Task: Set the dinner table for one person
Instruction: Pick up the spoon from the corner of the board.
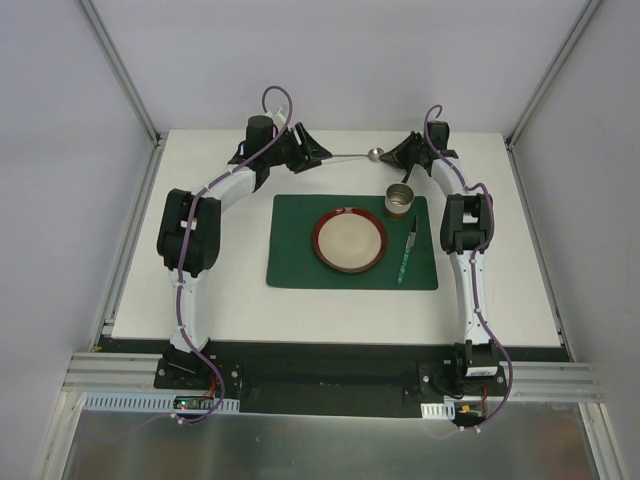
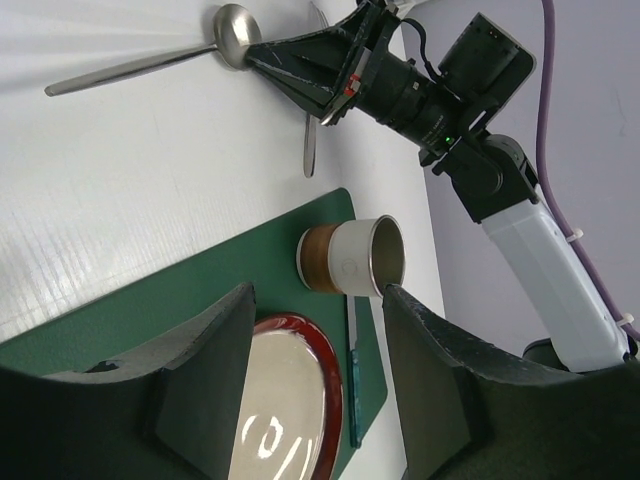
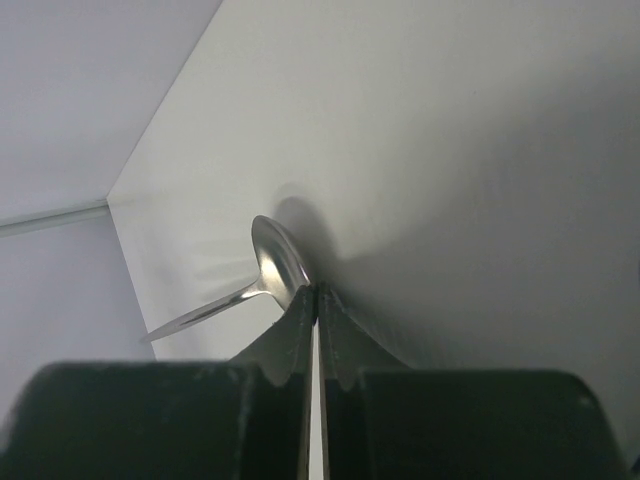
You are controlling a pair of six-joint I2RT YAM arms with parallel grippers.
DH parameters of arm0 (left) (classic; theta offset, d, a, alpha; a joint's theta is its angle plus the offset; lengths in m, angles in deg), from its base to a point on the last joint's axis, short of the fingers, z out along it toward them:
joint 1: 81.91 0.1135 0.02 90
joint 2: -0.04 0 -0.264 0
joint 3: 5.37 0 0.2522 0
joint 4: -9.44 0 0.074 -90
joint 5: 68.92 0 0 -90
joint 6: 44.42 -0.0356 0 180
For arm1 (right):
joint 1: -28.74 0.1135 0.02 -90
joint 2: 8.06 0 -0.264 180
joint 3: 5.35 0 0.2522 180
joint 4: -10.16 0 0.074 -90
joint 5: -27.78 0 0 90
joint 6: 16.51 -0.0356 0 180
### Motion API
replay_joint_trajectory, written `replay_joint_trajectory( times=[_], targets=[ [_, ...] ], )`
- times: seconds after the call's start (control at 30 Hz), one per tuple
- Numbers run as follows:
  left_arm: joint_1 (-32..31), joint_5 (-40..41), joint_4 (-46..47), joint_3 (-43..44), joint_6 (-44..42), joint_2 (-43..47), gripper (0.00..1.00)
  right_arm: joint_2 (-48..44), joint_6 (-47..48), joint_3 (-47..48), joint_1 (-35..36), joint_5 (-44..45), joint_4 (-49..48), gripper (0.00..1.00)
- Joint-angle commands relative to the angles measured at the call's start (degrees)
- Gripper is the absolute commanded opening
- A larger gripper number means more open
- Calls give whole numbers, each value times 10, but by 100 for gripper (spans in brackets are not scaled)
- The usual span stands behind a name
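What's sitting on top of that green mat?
A red-rimmed plate in the middle, a metal cup at the far right corner, a teal-handled utensil along the right edge. The mat beneath them is only partly hidden.

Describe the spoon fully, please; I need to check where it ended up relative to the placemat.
The spoon is plain, shiny silver metal, with an oval bowl and a slim straight handle. It appears to lie on the white dinner table, beyond the far edge of the green placemat and not on it. Its handle points toward the left arm's side. The shut tips of the right gripper sit right at the bowl; whether they touch it cannot be told.
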Motion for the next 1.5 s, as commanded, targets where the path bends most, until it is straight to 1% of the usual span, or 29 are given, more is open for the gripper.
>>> replay_joint_trajectory(
  times=[0.0, 0.23, 0.4, 0.6, 0.87, 1.0, 1.07, 1.3, 1.47],
  targets=[
    [0, -24, 24, 0, -5, 29, 52, -5, -1, -12, 0, 6, 8, 1],
    [-4, -24, 27, -9, -9, 31, 52, -47, 7, -70, -10, 2, -14, 1],
    [-10, -30, 26, -12, -17, 27, 53, -60, 5, -81, -19, 2, -26, 1],
    [-18, -27, -19, -2, -57, 29, 52, -54, -6, -61, -32, -3, -31, 1],
    [-25, -15, -49, -5, -78, 24, 52, -54, -29, -41, -41, -6, -48, 1],
    [-32, -5, -67, -2, -98, 19, 53, -47, -27, 13, -41, -1, -32, 1],
    [-35, -2, -75, -1, -101, 14, 52, -53, -27, 17, -56, -7, -27, 1],
    [-45, 3, -95, -6, -119, 11, 52, -142, -10, -59, -84, -30, -43, 1],
    [-48, 13, -103, -29, -135, 31, 52, -242, 9, -122, -113, -53, -35, 0]
  ],
)
